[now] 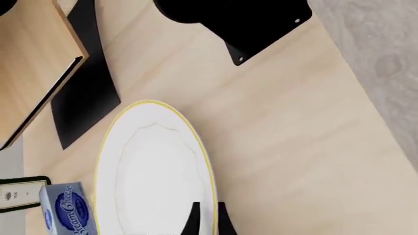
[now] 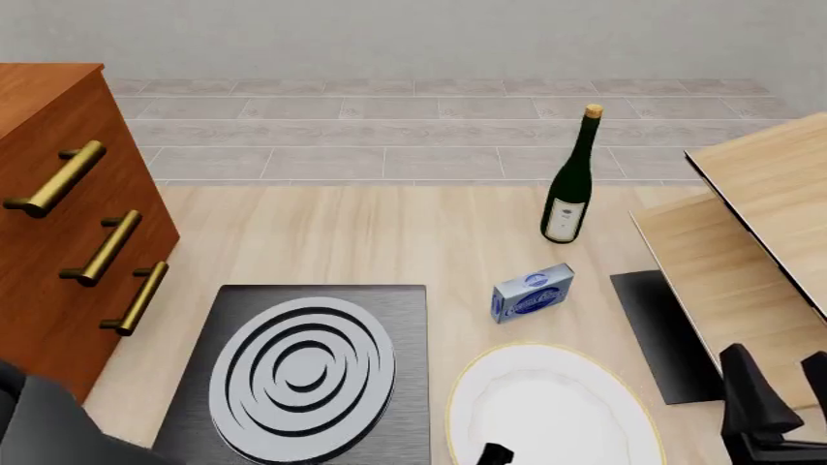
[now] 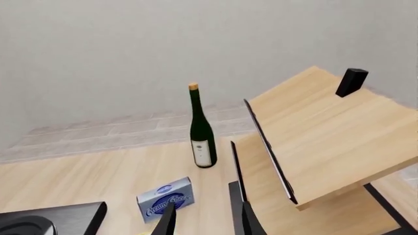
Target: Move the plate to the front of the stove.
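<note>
The white plate (image 2: 556, 412) with a thin gold rim sits near the table's front edge, to the right of the stove (image 2: 304, 373), a dark slab with silver-white rings. My left gripper (image 2: 495, 453) is at the plate's front-left rim. In the left wrist view one finger lies over the plate (image 1: 150, 166) and the other just outside its rim, so the left gripper (image 1: 209, 211) is shut on the rim. I cannot tell whether the plate is resting on the table or lifted off it. My right gripper (image 2: 778, 399) hangs open and holds nothing at the front right, in front of the shelf; its fingers (image 3: 245, 215) frame only bare table.
A blue cream cheese box (image 2: 533, 294) lies just behind the plate, with a dark wine bottle (image 2: 572, 179) further back. A plain dark mat (image 2: 665, 334) lies under a wooden shelf (image 2: 762, 223) on the right. A brown drawer cabinet (image 2: 65, 213) stands on the left.
</note>
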`<control>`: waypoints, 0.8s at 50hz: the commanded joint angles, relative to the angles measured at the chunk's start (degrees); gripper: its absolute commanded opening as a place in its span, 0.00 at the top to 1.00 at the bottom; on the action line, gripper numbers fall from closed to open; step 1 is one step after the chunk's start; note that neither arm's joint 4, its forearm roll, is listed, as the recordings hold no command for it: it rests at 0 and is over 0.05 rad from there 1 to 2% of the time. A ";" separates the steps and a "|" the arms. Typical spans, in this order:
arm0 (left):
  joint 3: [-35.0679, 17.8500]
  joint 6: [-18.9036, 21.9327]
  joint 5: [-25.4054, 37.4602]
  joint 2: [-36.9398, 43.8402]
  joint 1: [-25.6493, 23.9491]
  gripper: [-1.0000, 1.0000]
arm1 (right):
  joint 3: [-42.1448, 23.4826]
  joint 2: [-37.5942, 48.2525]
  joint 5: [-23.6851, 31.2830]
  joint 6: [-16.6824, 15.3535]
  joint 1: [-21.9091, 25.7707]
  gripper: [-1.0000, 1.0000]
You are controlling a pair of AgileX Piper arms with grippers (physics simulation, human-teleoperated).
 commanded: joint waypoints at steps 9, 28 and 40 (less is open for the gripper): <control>2.56 4.60 1.67 -8.21 1.97 1.00 | -0.03 -0.44 -0.26 -0.87 -0.13 0.00; 0.46 6.49 6.38 -15.65 3.43 1.00 | -0.01 -0.43 -0.20 -1.14 -0.05 0.00; -0.28 7.79 8.15 -19.87 4.18 1.00 | -0.06 -0.44 -0.28 -1.40 -0.02 0.00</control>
